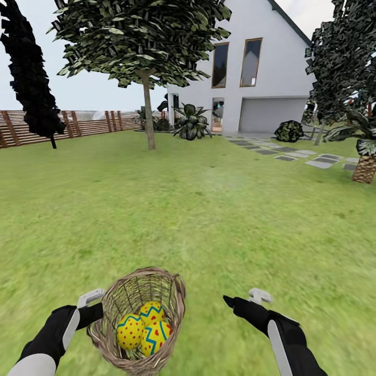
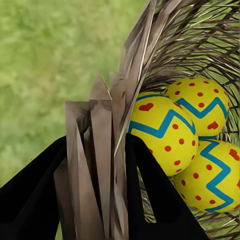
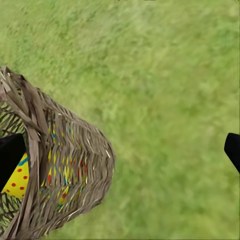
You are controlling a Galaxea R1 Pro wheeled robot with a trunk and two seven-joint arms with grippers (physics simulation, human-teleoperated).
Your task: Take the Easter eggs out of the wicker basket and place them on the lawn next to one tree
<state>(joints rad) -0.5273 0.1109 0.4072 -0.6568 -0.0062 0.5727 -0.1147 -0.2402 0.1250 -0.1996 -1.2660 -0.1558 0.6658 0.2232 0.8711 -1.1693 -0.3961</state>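
Nearest to us, our left gripper [image 2: 95, 200] is clenched on the rim of the small round brown woven-twig basket [image 1: 138, 318]; in the left wrist view one black finger sits inside the wall and one outside, with the twigs pinched between. The basket hangs low and near, left of centre, and seems lifted off the mottled green lawn [image 1: 209, 219], though we cannot say for sure. Inside lie the three yellow eggs with red dots and blue zigzag bands [image 1: 143, 326], crowded together and touching.

Our right gripper [image 1: 241, 299] hovers to the right of the basket, apart from it and holding nothing; its fingers are spread, since two dark tips show far apart in its wrist view.

We judge the step in hand to be carrying the basket toward a tree. To do it well we should keep the rim level so that no egg rolls out, and drive smoothly.

Far off, left of centre, stands the tall tree with a bare grey-brown trunk and a broad leafy crown [image 1: 148, 112], well apart from us. The egg surfaces lower in the basket are hidden by the wicker.
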